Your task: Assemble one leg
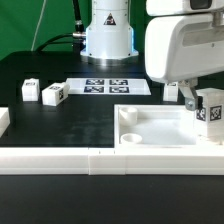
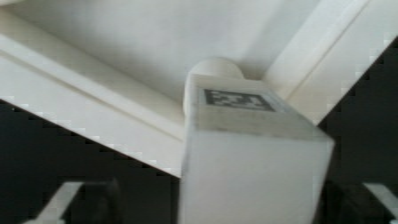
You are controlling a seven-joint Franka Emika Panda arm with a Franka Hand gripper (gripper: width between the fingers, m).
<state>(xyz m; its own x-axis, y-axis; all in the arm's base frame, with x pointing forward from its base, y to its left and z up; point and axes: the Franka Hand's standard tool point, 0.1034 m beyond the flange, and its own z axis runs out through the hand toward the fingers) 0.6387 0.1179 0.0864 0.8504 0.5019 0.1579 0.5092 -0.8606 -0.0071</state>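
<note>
My gripper (image 2: 224,200) is over the near corner of the white tray-like piece (image 1: 150,135), at the exterior view's right, with the leg (image 1: 210,110) standing upright between my fingers (image 2: 71,200). In the wrist view the leg runs away from the camera as a long white post. A black-and-white square tag (image 2: 237,100) sits on the face turned to the camera, and the rounded far end lies right where two walls of the tray-like piece meet. A finger shows on each side of the post there, with a dark gap between each finger and the post. I am merely flanking the leg, not yet clamped on it. From the exterior view I cannot tell whether the leg's foot touches the tray floor, because the near wall hides it. The tray-like piece rests on the black table (image 1: 60,125), just behind a long white rail (image 1: 90,162) along the front edge. The marker board (image 1: 110,87) lies flat behind the tray-like piece, in front of my arm's base (image 1: 108,30). Two more small tagged blocks (image 1: 28,92) (image 1: 53,95) sit side by side on the table at the exterior view's left, well apart from the tray-like piece.
</note>
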